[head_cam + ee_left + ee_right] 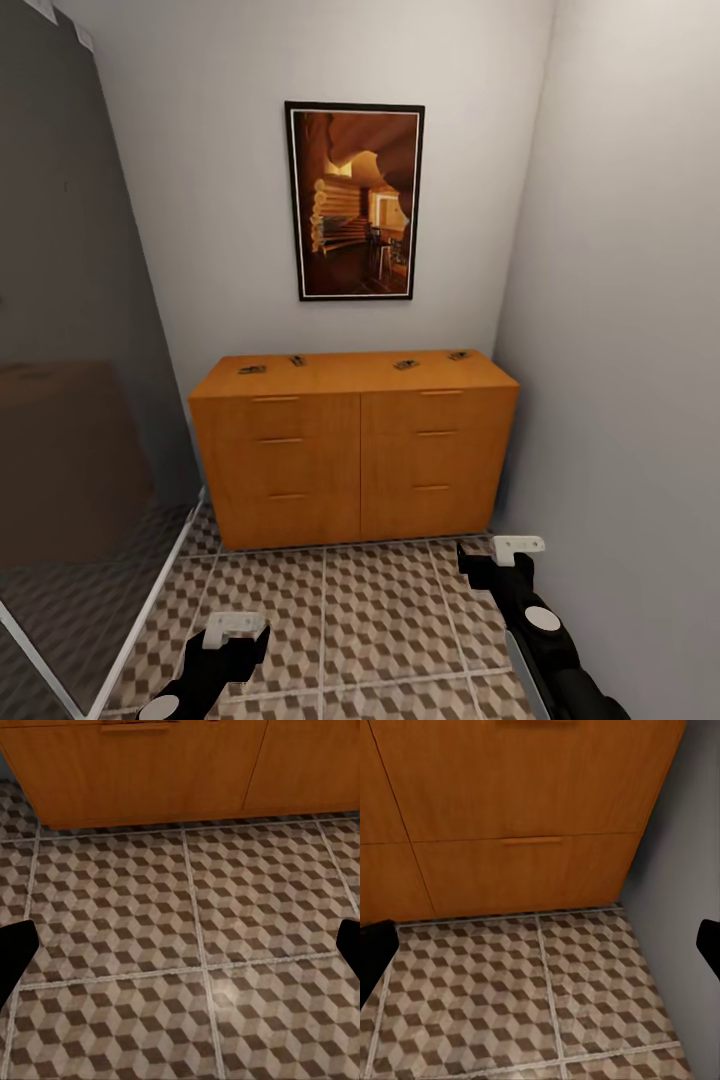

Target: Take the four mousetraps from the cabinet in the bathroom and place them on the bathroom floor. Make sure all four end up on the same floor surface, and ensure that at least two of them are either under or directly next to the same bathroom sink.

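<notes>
Ahead of both your grippers the cabinet (355,450) stands against the back wall, with four mousetraps (252,370) spread in a row on its top. The bathroom floor (380,620) lies beneath your left gripper (235,632) and right gripper (518,549). A picture (354,200) hangs above the cabinet.

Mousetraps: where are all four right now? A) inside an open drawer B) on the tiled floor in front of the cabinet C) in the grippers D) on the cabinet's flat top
D: the four mousetraps lie spread along the flat top of the cabinet, whose drawers are shut.
</notes>
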Controlling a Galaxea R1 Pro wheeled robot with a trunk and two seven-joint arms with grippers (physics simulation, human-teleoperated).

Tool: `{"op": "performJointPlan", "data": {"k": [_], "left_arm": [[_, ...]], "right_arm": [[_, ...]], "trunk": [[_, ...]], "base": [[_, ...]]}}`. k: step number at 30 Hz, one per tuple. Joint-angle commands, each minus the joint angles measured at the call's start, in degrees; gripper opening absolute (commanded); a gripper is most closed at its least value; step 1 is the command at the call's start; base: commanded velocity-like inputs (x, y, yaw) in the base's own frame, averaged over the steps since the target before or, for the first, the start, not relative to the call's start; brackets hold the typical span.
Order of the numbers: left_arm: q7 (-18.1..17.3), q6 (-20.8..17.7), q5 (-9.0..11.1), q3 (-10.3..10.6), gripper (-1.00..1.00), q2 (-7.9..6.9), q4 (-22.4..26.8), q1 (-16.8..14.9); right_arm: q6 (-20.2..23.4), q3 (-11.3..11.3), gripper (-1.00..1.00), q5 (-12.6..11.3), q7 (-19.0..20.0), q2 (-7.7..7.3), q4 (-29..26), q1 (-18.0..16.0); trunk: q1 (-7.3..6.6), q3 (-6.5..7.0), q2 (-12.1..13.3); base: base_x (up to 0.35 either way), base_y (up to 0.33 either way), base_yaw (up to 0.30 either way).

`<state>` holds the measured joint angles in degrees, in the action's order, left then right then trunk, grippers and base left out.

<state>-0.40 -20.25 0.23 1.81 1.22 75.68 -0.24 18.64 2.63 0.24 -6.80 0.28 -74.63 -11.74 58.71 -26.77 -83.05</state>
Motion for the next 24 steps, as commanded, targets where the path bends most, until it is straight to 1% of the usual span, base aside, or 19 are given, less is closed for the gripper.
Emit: {"op": "performJointPlan", "data": {"k": [1, 24], "left_arm": [[0.0, -0.3, 0.0, 0.0, 1.00, 0.01, 0.1, 0.0], [0.0, -0.3, 0.0, 0.0, 1.00, 0.01, 0.1, 0.0]], "right_arm": [[0.3, 0.1, 1.00, 0.0, -0.3, -0.01, -0.1, 0.0], [0.3, 0.1, 1.00, 0.0, -0.3, -0.01, -0.1, 0.0]], "trunk": [[0.02, -0.06, 0.0], [0.02, -0.06, 0.0]], "base": [[0.249, 0.000, 0.000], [0.311, 0.000, 0.000]]}}
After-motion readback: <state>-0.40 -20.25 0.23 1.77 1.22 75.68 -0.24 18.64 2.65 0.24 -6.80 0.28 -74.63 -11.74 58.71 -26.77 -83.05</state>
